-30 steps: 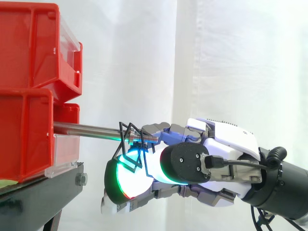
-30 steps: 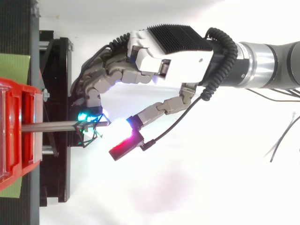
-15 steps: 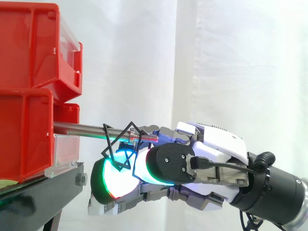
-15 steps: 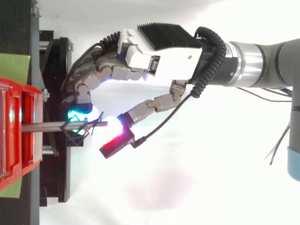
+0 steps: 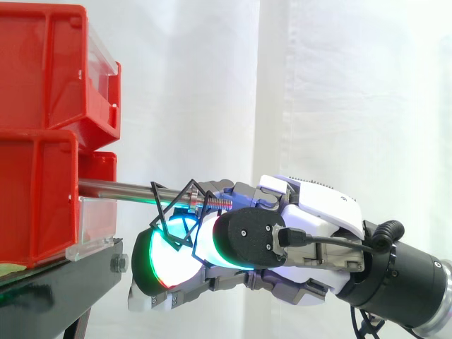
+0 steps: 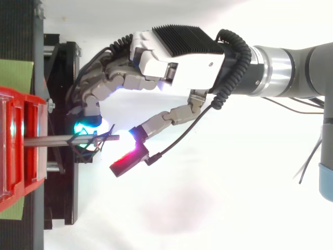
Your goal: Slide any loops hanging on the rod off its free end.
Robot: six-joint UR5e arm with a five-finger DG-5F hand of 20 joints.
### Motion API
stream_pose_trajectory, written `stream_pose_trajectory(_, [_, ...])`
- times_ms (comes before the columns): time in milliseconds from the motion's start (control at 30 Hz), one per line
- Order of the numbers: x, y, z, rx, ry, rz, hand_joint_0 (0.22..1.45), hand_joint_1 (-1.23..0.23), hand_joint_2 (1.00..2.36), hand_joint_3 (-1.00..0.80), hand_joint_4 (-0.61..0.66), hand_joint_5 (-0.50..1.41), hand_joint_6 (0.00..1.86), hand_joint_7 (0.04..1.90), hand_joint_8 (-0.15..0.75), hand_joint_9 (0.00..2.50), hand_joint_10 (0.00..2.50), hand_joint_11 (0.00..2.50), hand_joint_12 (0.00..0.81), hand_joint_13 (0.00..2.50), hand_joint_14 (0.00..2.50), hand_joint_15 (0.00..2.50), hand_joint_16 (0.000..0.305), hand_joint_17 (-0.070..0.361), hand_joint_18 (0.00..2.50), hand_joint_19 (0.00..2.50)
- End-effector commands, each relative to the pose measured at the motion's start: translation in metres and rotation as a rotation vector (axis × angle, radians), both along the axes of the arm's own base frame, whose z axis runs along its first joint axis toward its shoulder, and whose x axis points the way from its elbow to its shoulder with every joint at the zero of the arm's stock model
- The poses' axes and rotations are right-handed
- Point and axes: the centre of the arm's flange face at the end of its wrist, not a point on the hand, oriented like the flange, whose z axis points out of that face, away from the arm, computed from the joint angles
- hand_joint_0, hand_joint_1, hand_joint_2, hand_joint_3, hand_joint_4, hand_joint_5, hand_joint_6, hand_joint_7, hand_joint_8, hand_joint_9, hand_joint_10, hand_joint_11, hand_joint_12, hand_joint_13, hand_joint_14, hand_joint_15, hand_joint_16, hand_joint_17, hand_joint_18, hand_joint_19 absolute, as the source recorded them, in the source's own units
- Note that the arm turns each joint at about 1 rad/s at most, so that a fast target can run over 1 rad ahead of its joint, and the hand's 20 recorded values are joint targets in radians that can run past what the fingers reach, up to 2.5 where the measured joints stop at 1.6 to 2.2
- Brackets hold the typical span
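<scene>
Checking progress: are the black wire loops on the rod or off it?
On: the loops hang around the rod, short of its free end.

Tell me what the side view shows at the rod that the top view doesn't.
Side view: the loops hang as angular black wire outlines from the rod, short of its threaded free end, with two red bins stacked. Top view: the hand reaches the rod from one side, and the rod's tip pokes past the loops. Both: loops on the rod, hand close to them.
</scene>
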Motion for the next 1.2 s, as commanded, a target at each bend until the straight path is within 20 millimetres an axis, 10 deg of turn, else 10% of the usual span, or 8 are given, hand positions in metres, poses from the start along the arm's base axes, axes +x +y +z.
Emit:
stream_pose_trajectory(0, [0.000, 0.001, 0.000, -0.004, -0.003, -0.001, 0.53, -0.67, 1.01, -0.38, 0.10, -0.16, 0.85, 0.88, 0.287, 0.74, 0.01, 0.41, 0.398, 0.64, 0.01, 0.31, 0.057, 0.128, 0.53, 0.36])
stream_pose_trajectory(967, [0.003, -0.002, -0.001, -0.020, -0.016, -0.018, 0.51, -0.66, 1.01, -0.42, 0.10, -0.15, 0.83, 0.86, 0.291, 0.75, 0.02, 0.41, 0.405, 0.64, 0.01, 0.31, 0.058, 0.131, 0.53, 0.36])
stream_pose_trajectory(1167, [0.009, -0.010, -0.029, 0.016, -0.004, -0.011, 0.51, -0.66, 1.01, -0.42, 0.10, -0.15, 0.83, 0.86, 0.292, 0.75, 0.01, 0.41, 0.405, 0.64, 0.01, 0.31, 0.058, 0.131, 0.53, 0.36])
